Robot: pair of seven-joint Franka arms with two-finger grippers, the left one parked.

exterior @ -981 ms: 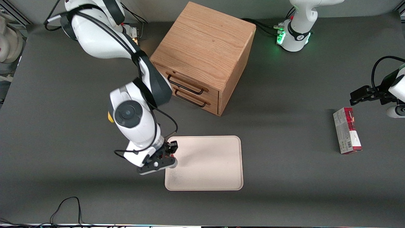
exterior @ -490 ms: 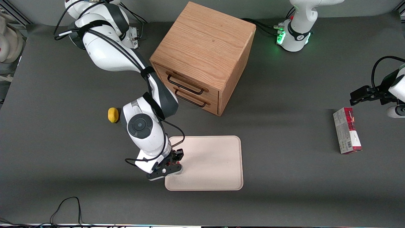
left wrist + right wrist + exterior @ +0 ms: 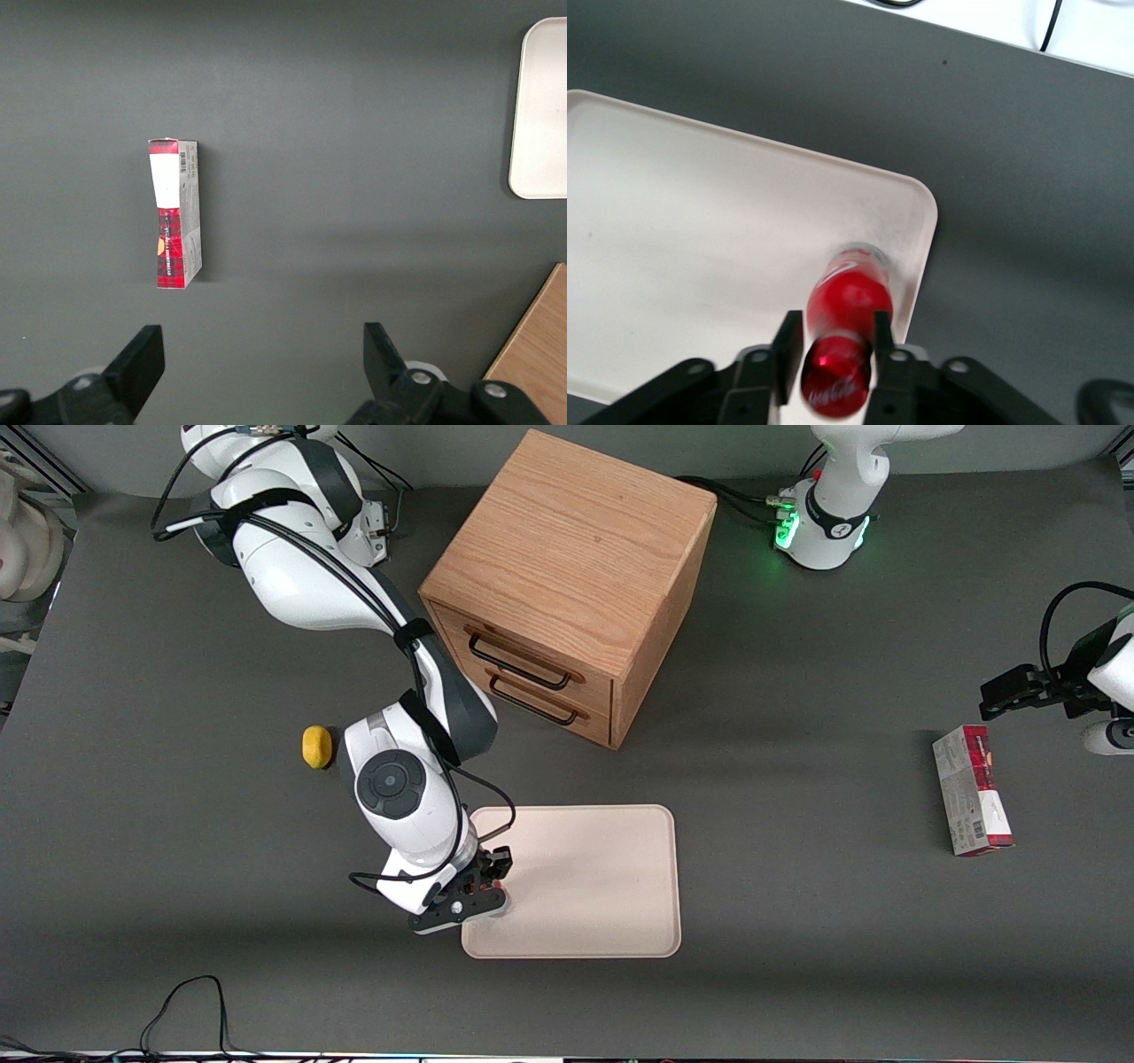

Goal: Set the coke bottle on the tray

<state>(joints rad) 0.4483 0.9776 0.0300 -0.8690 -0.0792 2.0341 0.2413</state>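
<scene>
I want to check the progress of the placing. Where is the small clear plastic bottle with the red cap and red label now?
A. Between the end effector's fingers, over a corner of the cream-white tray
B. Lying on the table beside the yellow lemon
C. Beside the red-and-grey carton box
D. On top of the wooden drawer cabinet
A: the right wrist view shows the end effector opening around the small clear plastic bottle over a corner of the cream-white tray.

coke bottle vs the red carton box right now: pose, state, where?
The coke bottle stands upright, between the opening gripper's fingers over the tray's corner; the carton box lies flat on the table, untouched. The bottle is at the working arm's end, the box toward the parked arm's. Both show red.
</scene>
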